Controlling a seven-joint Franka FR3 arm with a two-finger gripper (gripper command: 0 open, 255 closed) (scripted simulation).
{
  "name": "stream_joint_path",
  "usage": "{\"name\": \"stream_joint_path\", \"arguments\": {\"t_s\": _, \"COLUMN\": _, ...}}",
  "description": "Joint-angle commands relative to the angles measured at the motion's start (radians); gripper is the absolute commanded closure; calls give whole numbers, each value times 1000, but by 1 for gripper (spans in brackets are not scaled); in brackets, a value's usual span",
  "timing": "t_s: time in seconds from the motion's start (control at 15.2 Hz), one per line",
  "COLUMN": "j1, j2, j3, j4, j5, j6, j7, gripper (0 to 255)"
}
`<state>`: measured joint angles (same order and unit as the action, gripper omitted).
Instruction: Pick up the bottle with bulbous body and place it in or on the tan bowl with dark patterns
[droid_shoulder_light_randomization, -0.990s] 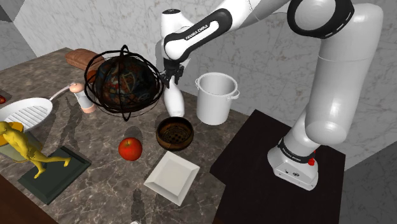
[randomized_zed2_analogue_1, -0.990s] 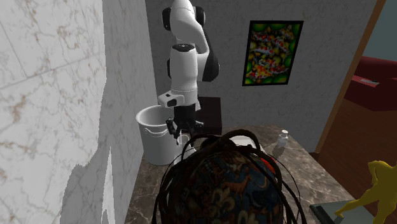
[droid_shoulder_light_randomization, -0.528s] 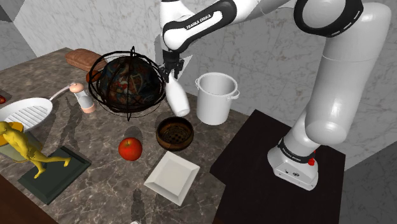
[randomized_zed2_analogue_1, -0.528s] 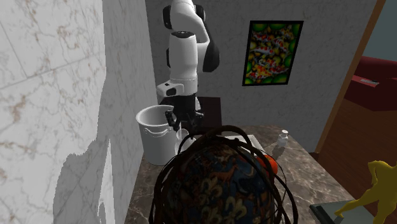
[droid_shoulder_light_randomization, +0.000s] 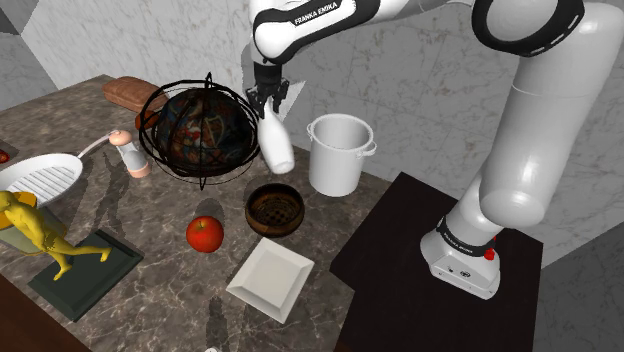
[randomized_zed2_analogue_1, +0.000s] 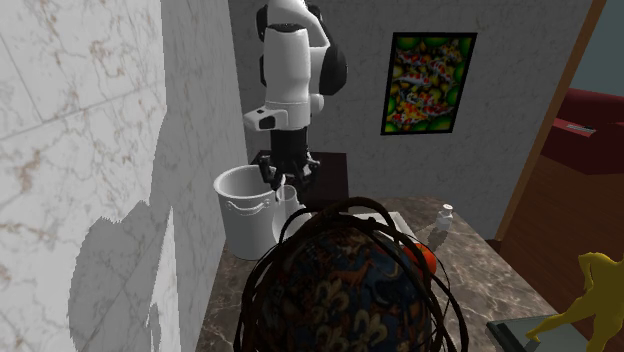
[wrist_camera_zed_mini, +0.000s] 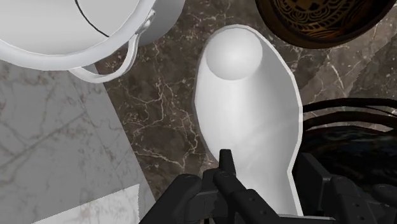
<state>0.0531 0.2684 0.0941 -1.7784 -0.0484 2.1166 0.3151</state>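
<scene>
One dark marbled counter (droid_shoulder_light_randomization: 170, 260) carries everything. One white arm (droid_shoulder_light_randomization: 540, 110) rises from one black stand (droid_shoulder_light_randomization: 400, 250) and reaches over it. One wire sphere (droid_shoulder_light_randomization: 200, 125) around a patterned ball is the biggest piece on the counter. Just to the shoulder view's right of it stands one white pot (droid_shoulder_light_randomization: 340, 155). Toward that view's left lie one white ridged pan (droid_shoulder_light_randomization: 45, 178), one yellow figure (droid_shoulder_light_randomization: 35, 230) on one dark tray (droid_shoulder_light_randomization: 95, 275), and one brown loaf (droid_shoulder_light_randomization: 128, 92). One white square plate (droid_shoulder_light_randomization: 270, 278) sits near the counter's front edge.

One brown bowl (droid_shoulder_light_randomization: 274, 209) with a dark pattern stands in front of the gap between sphere and pot.

One white bottle (droid_shoulder_light_randomization: 275, 145) hangs in the air above and a little behind the bowl, between sphere and pot, clear of the counter. Its long axis runs nearly upright, neck up and bulbous body down, the body leaning slightly to the shoulder view's right. In the wrist view the bottle (wrist_camera_zed_mini: 251, 121) points its rounded base away from the hand, toward the counter beside the bowl (wrist_camera_zed_mini: 318, 19).

One red fruit (droid_shoulder_light_randomization: 205, 234) and one small pale shaker (droid_shoulder_light_randomization: 130, 153) are on the counter too.

The gripper (droid_shoulder_light_randomization: 268, 105) clasps the bottle's narrow upper end between its fingers (wrist_camera_zed_mini: 226, 168).
</scene>
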Motion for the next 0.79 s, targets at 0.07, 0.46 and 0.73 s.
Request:
{"name": "stream_joint_path", "arguments": {"t_s": 0.07, "j1": 0, "j2": -15, "j3": 1, "j4": 24, "j5": 3, "j6": -39, "j7": -2, "gripper": 255}}
{"name": "stream_joint_path", "arguments": {"t_s": 0.46, "j1": 0, "j2": -34, "j3": 2, "j4": 79, "j5": 6, "j6": -113, "j7": -5, "gripper": 255}}
{"name": "stream_joint_path", "arguments": {"t_s": 0.73, "j1": 0, "j2": -43, "j3": 2, "j4": 122, "j5": 7, "j6": -164, "j7": -7, "gripper": 255}}
